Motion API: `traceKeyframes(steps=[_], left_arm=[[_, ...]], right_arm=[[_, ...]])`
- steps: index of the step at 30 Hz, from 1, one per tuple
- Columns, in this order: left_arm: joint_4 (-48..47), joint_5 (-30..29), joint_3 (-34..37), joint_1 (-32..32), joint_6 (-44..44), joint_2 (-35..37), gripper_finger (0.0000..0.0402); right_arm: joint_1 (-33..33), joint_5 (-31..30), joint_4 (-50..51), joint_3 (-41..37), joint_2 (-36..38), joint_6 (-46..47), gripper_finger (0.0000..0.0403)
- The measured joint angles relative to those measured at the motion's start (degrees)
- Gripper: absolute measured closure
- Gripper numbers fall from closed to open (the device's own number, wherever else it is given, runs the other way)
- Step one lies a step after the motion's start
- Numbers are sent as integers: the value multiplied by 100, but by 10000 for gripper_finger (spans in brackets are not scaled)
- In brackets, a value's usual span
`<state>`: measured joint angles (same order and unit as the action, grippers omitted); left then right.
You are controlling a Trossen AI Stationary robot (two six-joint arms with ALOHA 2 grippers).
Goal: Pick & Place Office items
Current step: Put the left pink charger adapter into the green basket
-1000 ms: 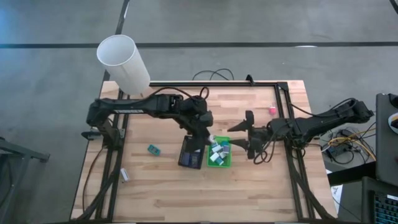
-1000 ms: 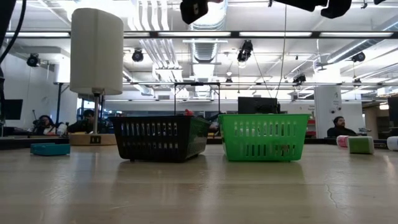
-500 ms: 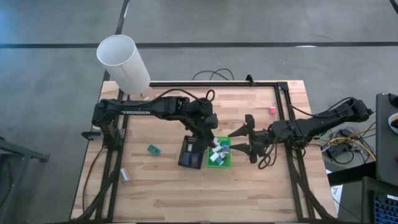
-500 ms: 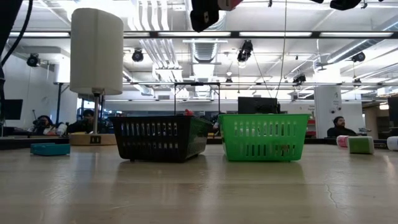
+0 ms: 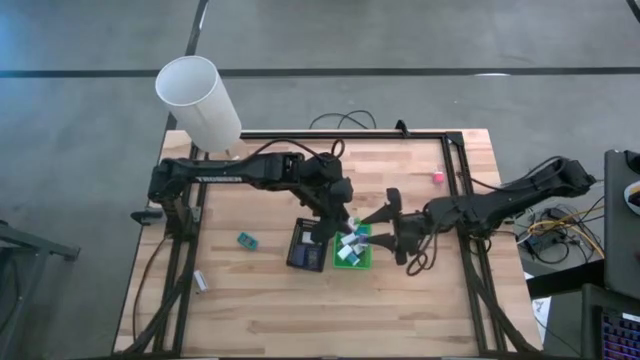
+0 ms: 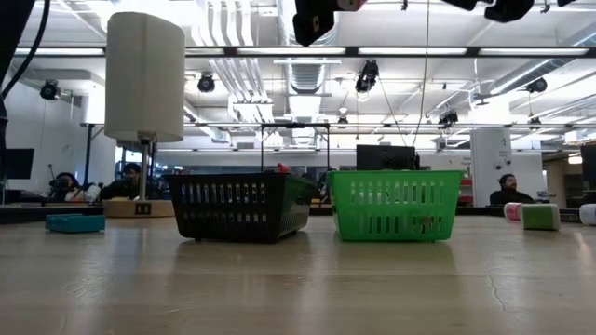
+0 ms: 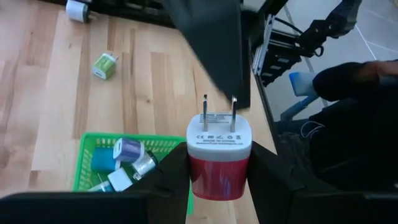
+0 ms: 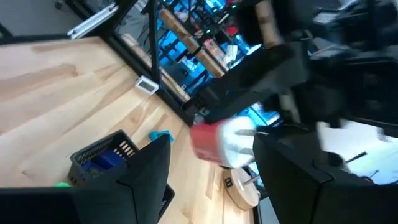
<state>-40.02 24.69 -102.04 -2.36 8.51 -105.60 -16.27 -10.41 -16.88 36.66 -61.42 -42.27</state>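
Note:
My left gripper (image 5: 333, 222) hangs over the seam between the black tray (image 5: 292, 258) and the green tray (image 5: 366, 262), shut on a red and white block with two metal prongs (image 7: 219, 149). Several white, teal and purple blocks lie in the green tray (image 7: 84, 140), and dark-blue rectangles lie in the black one. My right gripper (image 5: 385, 230) is open just right of the green tray, facing the left gripper. In the right wrist view the held block (image 8: 221, 143) shows beyond my right gripper (image 8: 214, 155). One right finger (image 7: 208, 50) stands behind the prongs. My left gripper pinches the block's red body (image 7: 217, 180) between its two fingers (image 7: 171, 177), coming from above. The white pronged end sticks out past the fingertips. The block is lifted clear, above the green tray.
Loose on the table lie a teal block (image 5: 246, 240), a pink one (image 5: 437, 177), a green one (image 7: 106, 64) and a small white item (image 5: 201, 282). The white lampshade cylinder (image 5: 197, 100) stands at the far left corner. A black frame (image 5: 455, 190) runs along the far and right sides.
My left gripper has carried the block a little toward the table's right, from over the black tray toward the green one. My right gripper has shifted slightly toward the table's near edge, staying open.

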Motion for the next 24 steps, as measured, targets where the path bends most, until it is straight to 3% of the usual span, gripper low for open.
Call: traceKeyframes(steps=[5, 10, 15, 24], left_arm=[[-131, 87, 8, -53, -10, 1, 275], [-463, 57, 13, -72, -13, 13, 275], [-587, -266, 5, -87, 4, 13, 275], [-634, -110, 0, -58, 2, 4, 275]], right_arm=[[-1, -148, 59, 388, -633, -121, 175], [-24, -1120, 48, 600, -1069, -275, 175], [-9, -1555, 73, 569, -1003, -214, 175], [12, -2037, -41, 513, -581, 85, 175]])
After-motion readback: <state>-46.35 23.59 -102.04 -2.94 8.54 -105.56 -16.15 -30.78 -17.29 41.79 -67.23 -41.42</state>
